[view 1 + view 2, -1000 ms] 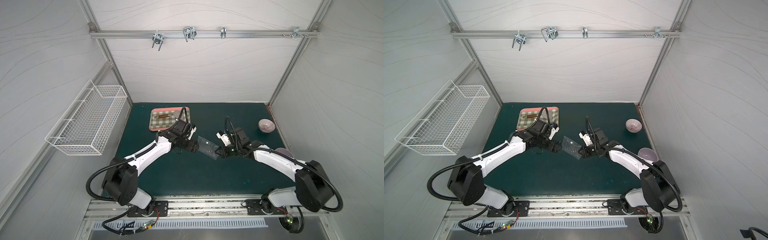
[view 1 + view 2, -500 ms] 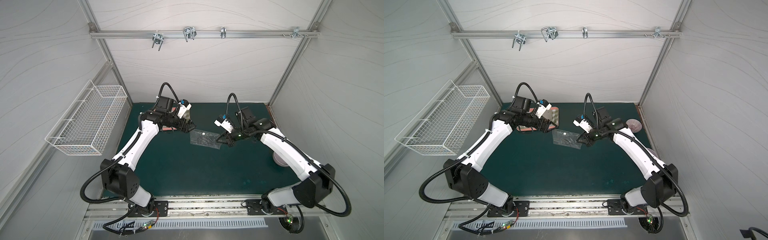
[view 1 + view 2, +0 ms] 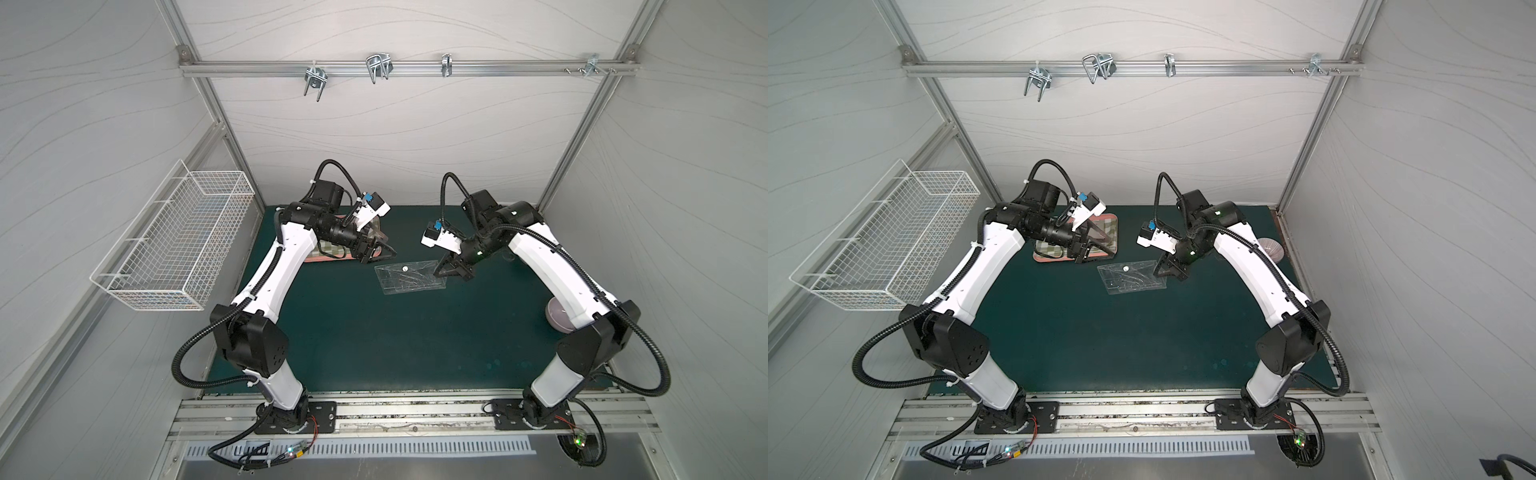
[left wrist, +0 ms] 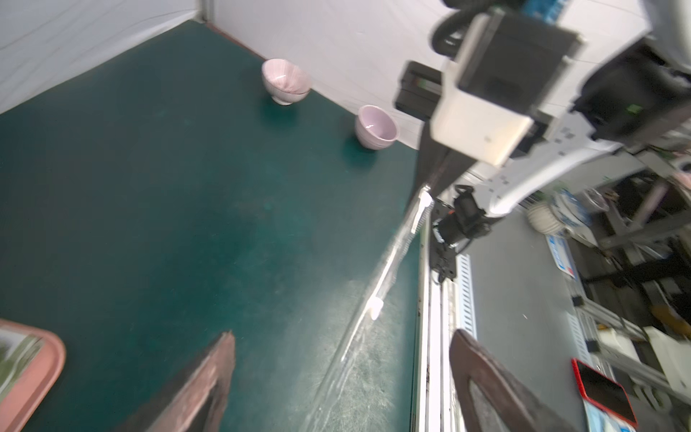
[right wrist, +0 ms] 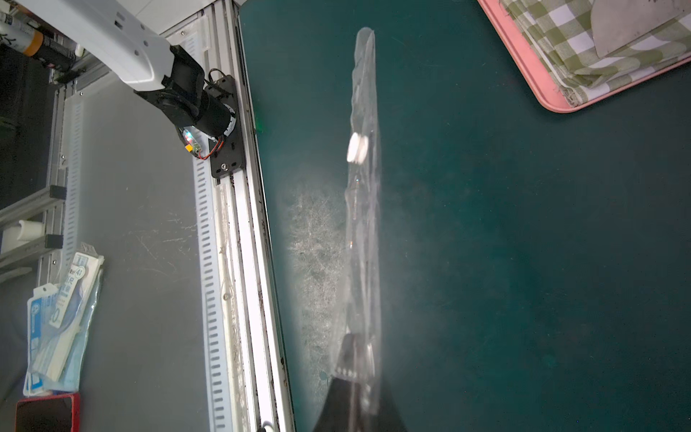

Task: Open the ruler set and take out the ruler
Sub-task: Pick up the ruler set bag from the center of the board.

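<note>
- Right wrist view: right gripper is pinching the ruler set by one end, risking slippage
- Left gripper, jaws apart, is risking missing its thin edge

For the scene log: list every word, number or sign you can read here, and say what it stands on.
"4" in a circle: on the blue-and-white packet off the table, right wrist view.
Rest of that packet's print: too blurred to read.
ruler set: dark print, too faint to read.
Nothing else legible.
</note>
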